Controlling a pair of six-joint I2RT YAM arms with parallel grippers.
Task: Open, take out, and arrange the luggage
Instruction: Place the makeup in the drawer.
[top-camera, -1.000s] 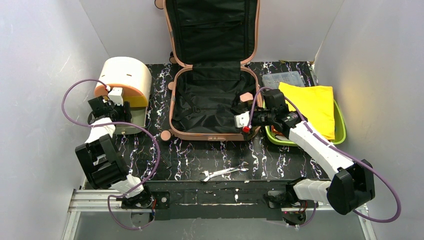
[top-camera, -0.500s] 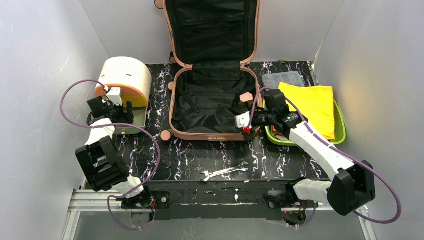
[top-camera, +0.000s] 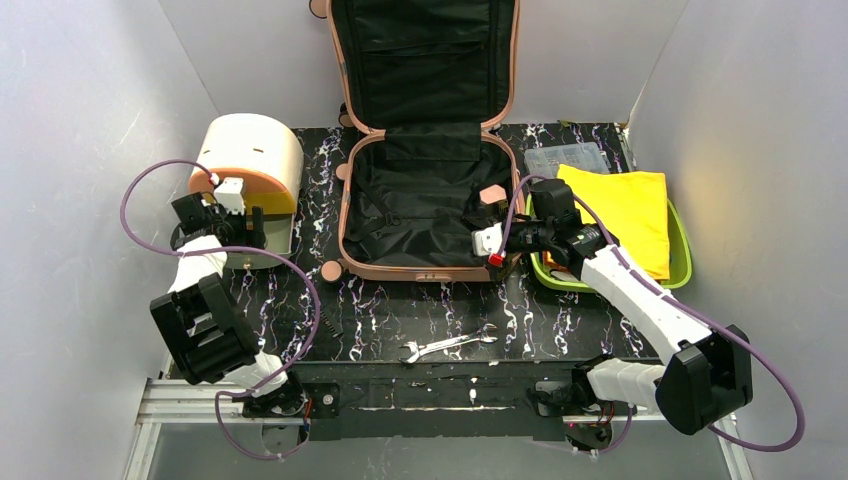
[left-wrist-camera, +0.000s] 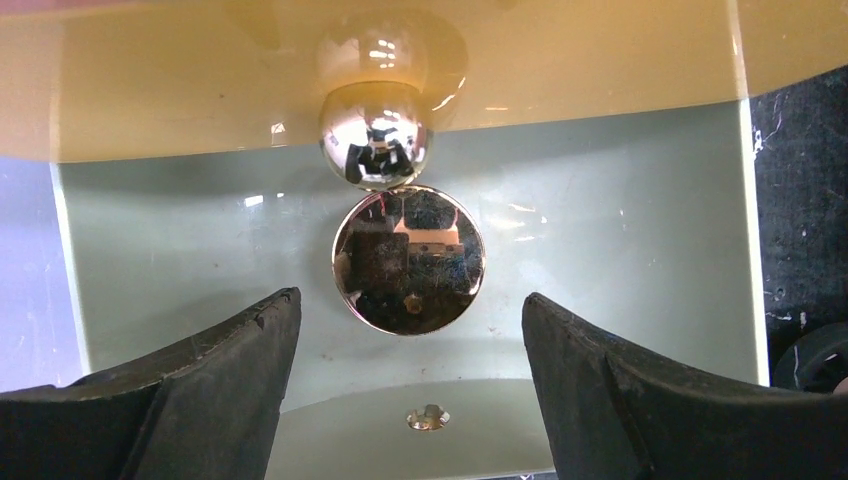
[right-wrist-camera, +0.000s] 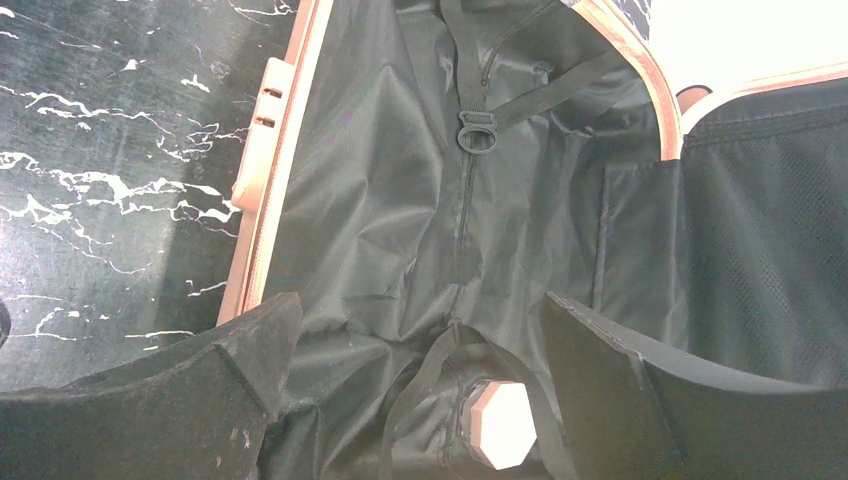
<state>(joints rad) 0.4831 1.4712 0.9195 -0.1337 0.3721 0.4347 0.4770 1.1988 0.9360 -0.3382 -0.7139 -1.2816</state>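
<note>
Cream drum box (top-camera: 250, 150) left, green tray (top-camera: 682, 262) right, wrench (top-camera: 447, 345) up front. Luggage (top-camera: 425, 210) sits centre-back, open, long axis running left to right, lid upright. Left gripper (left-wrist-camera: 410, 312) and right gripper (right-wrist-camera: 420, 330) gape wide, empty.

The widest free room is the near strip of worktop (top-camera: 380, 300) between the arm bases and the luggage (top-camera: 420, 210); only a wrench (top-camera: 448, 344) lies there. White walls (top-camera: 90, 150) close the left, right and back; the luggage's upright lid (top-camera: 425, 60) fills the middle of the back. A narrow bare lane runs between the drum-shaped box (top-camera: 250, 155) and the luggage; a pink wheel (top-camera: 330, 270) juts into its near end. On the right the lime-green tray (top-camera: 683, 255) sits just beside the luggage; the right arm's wrist covers that seam. The right end effector (right-wrist-camera: 420, 310) stands spread wide over slack lining; straps, a ring buckle (right-wrist-camera: 477, 130) and a pale octagonal piece (right-wrist-camera: 500, 437) lie below. The left end effector (left-wrist-camera: 408, 305) stands apart either side of a round chrome knob (left-wrist-camera: 408, 258), clear of it; a chrome ball (left-wrist-camera: 375, 135) and a cream overhang sit close above.
</note>
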